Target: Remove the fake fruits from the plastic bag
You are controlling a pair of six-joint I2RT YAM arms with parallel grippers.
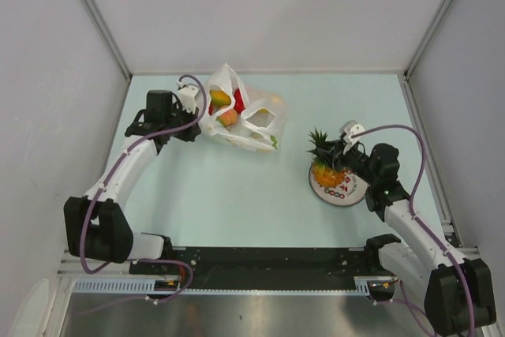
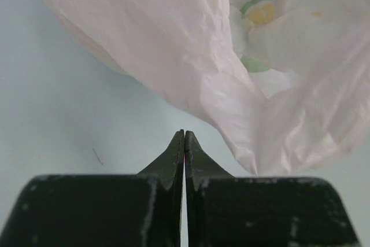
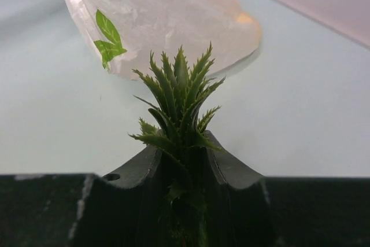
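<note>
Orange pineapple (image 1: 327, 170) is hanging over the plate (image 1: 353, 192), with the right fingers (image 3: 141, 169) clamping its green crown. Left fingers (image 2: 173, 157) are pressing together on nothing. The plastic bag (image 1: 237, 128) is lying just ahead-right of them on the tabletop (image 1: 237, 195), holding other fruits (image 1: 227, 117), so the left arm is nearer.

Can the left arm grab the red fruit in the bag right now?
Probably not yet. The left gripper is right beside the bag, but its fingers are shut, and the red fruit sits inside, behind the plastic. It would need to open first.
</note>
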